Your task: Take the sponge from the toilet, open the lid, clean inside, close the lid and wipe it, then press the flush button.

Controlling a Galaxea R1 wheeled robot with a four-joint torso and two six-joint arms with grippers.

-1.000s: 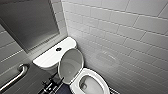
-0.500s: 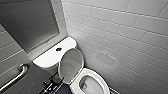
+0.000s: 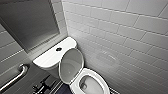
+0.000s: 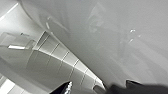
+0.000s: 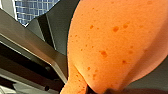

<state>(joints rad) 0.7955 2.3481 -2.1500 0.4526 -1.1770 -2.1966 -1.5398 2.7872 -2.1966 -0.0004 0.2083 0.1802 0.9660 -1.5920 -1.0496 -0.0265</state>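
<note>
The white toilet [image 3: 53, 56] stands in the corner in the head view. Its lid [image 3: 71, 65] is raised and leans back against the cistern, showing its greyish underside. The oval bowl [image 3: 91, 85] lies open below it. A dark round flush button [image 3: 58, 49] sits on the cistern top. The orange sponge [image 5: 112, 42] looms large in the right wrist view, pinched at its lower end in my right gripper [image 5: 100, 91], which is shut on it. My left gripper [image 4: 97, 87] is open, with nothing in it, close to a glossy white surface [image 4: 112, 37].
A white tiled wall [image 3: 120, 37] runs close along the toilet's right side. A grey panel [image 3: 27, 22] hangs behind the cistern. A metal grab bar [image 3: 15, 77] is mounted at the left.
</note>
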